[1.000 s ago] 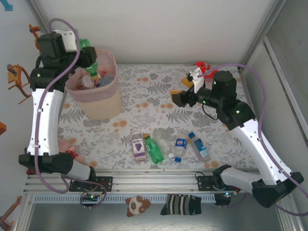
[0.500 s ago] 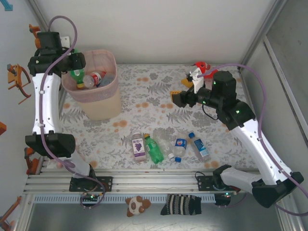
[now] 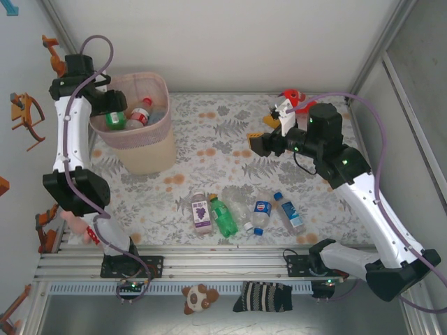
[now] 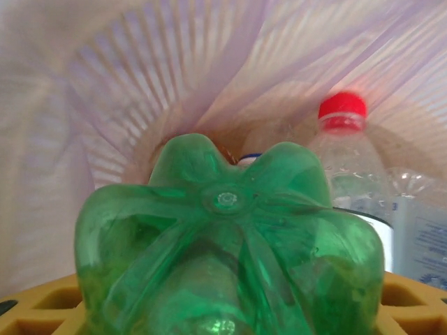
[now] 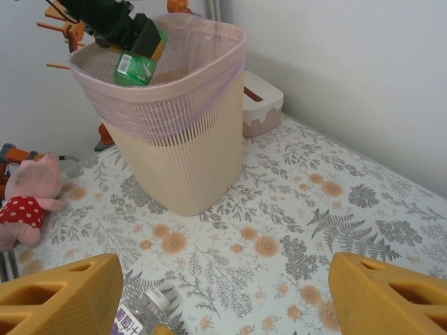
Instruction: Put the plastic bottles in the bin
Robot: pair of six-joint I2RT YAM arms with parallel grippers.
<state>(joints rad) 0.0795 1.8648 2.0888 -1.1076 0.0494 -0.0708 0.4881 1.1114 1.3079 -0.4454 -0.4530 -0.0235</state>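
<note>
Five bottles are seen lying in a row at the near edge of the table (image 3: 230, 132): a purple-label bottle (image 3: 202, 212), a lying green bottle (image 3: 225, 218), a clear white-cap bottle and two blue-label bottles (image 3: 261, 211). Grapes appear to be pictured on the purple label; the writing is too small to be read. Further in, the right gripper (image 3: 255, 142) is held above the table, fingers spread, nothing between them. Farthest, at the left, a red-cap bottle (image 4: 343, 139) lies in the bin (image 3: 150, 150), and a held green bottle (image 4: 230, 237) is pinched by the left gripper (image 3: 113, 112) over the bin's mouth. The bottles are judged light, thin-walled and smooth, likely to dent, roll or slip. Hold is best taken across the mid-body, at the label
</note>
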